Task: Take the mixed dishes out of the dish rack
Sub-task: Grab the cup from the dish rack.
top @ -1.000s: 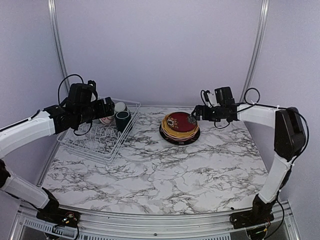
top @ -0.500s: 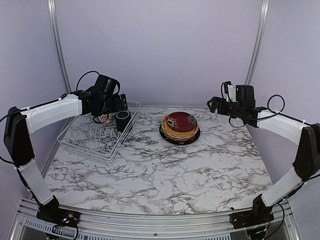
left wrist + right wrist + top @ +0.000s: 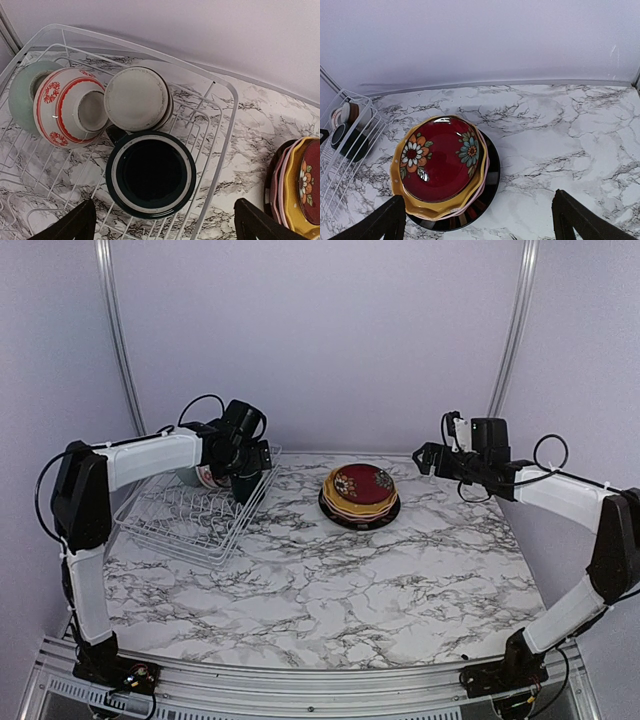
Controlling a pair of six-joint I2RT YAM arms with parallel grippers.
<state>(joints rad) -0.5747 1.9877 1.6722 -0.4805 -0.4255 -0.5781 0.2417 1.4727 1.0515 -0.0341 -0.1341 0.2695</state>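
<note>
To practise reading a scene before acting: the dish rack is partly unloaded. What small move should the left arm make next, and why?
Probably lower the left gripper onto the dark teal mug: its jaws stand open right over it, the nearest piece left in the dish rack, while the plates already sit stacked on the table.

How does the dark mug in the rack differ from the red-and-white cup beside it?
The dark teal mug is plain; the red-and-white cup carries red bands and medallions. The mug shows its base, the cup its outside and base. Both sit in the dish rack.
</note>
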